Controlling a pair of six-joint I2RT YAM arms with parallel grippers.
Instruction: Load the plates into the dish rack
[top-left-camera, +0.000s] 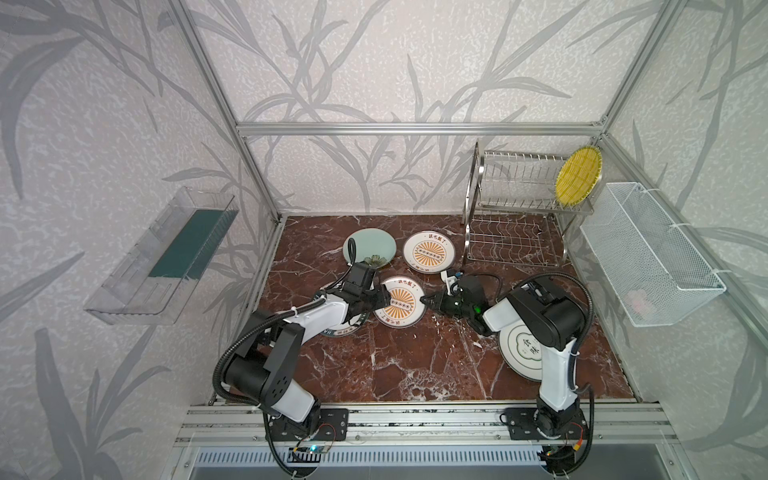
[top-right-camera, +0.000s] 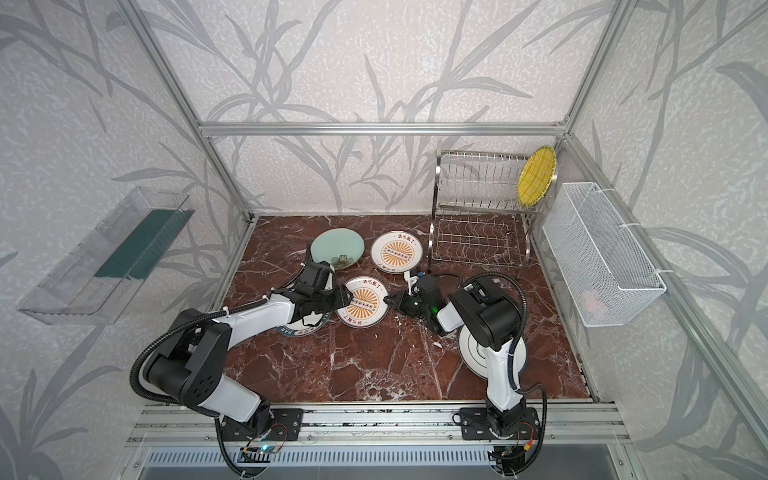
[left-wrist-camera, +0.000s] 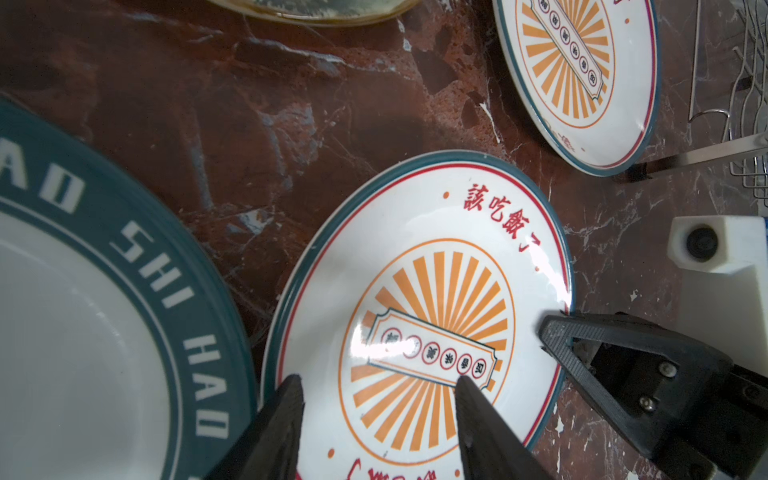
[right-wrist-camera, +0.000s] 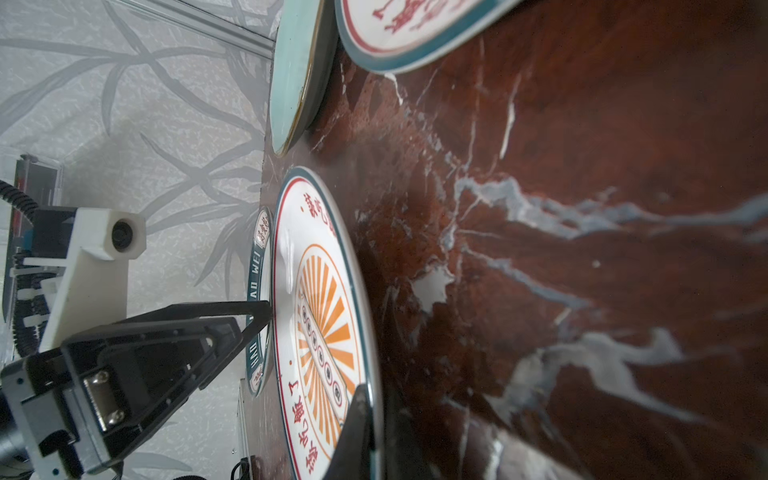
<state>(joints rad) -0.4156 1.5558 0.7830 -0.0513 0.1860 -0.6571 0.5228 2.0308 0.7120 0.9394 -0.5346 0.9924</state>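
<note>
Where the left arm lies across it, the lettered teal-rimmed plate (top-left-camera: 340, 331) shows only a crescent in both top views, well out from the dish rack (top-left-camera: 515, 208) on the arms' side; the left wrist view cuts it off. Cloud-emblem plate (top-left-camera: 519, 353): in front of the rack, about half hidden under the right arm. Near sunburst plate (top-left-camera: 400, 306): on the marble top (top-left-camera: 415, 374), out from the rack's left foot, rim just beside the lettered plate; whether they touch cannot be told. Right gripper (top-left-camera: 424, 300): closed tight, pinching that plate's rack-side rim. Left gripper (left-wrist-camera: 378, 380): fingers moderately apart, holding nothing, tips at the opposite rim. Far sunburst plate (top-left-camera: 430, 252): flat, just left of the rack's lower tier, apart from it. Pale green plate (top-left-camera: 370, 245): further left, partly masked by a cable loop. Yellow ribbed plate (top-left-camera: 578, 176): upright at the upper tier's right end; prongs leftward of it stand free. Bare marble lies open from the near plate to the arm bases.
</note>
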